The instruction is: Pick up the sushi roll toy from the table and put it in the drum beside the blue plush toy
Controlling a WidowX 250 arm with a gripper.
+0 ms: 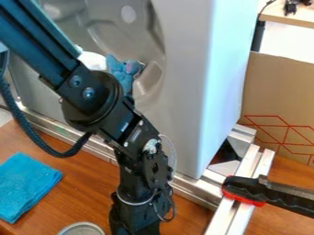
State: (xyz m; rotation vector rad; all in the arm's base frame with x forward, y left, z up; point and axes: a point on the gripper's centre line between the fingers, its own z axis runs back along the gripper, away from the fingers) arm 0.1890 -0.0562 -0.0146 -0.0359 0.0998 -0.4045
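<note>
Hanging over the wooden table (89,183), the black gripper (136,221) has jaws whose state I cannot tell, the round-rimmed container (81,224) near their left in view, the blue cloth (25,186) farther left.

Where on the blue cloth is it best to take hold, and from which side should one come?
Probably best is the corner of the blue cloth that points to the right in this view, pinched from above. The cloth lies flat and folded on the wooden table, so its low sides offer little to grasp.
</note>
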